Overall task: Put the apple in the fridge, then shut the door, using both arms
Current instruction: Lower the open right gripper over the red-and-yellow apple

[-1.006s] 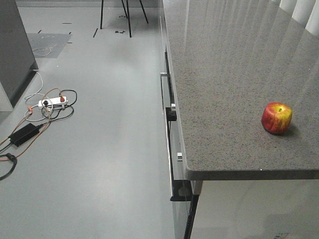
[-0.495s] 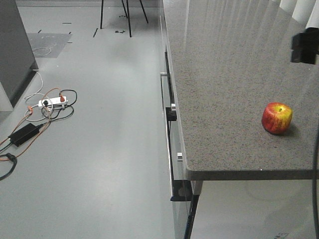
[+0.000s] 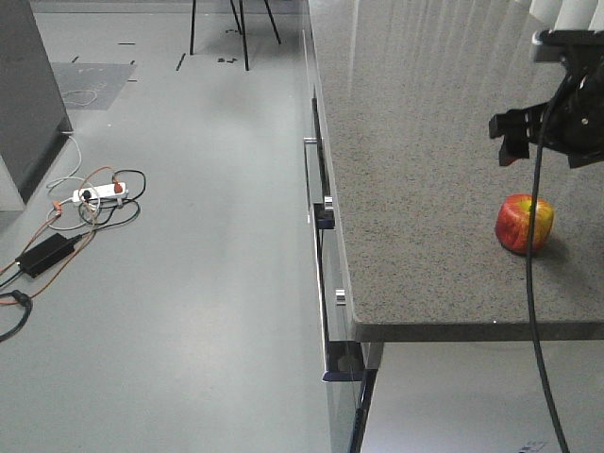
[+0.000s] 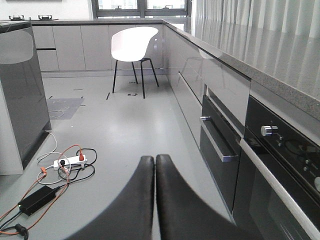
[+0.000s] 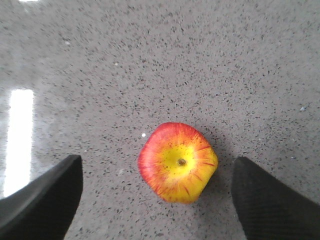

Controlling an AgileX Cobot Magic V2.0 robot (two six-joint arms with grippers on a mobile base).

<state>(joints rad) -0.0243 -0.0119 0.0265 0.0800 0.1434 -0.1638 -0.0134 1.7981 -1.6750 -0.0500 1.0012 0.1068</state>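
Change over the last second: the right gripper (image 3: 545,142) came into the front view. A second earlier it was absent, half a second earlier only a corner showed at the right edge, and at this moment it hung over the granite counter (image 3: 425,142), directly above the apple (image 3: 525,224).

The apple hadn't moved. It sat on the counter near the front right edge, stem dimple up.

Right wrist view: the apple (image 5: 178,162) was roughly centred between the two fingers (image 5: 45,200), maybe slightly nearer the right-hand one. The jaws were spread wide with clear counter on both sides and no contact. So it was released, empty and lined up.

The left gripper (image 4: 155,200) was clenched with its pads touching and nothing between them. It was held level above counter height, pointing down the aisle toward the white chair (image 4: 135,42).

My read: the approach was still under way and the pick not started. Next would likely be a straight descent and a close around the apple's widest part. It's round and smooth, so an off-centre close could roll it toward the counter edge.

I couldn't identify a fridge or door in any view, so the place and close steps were all still ahead.
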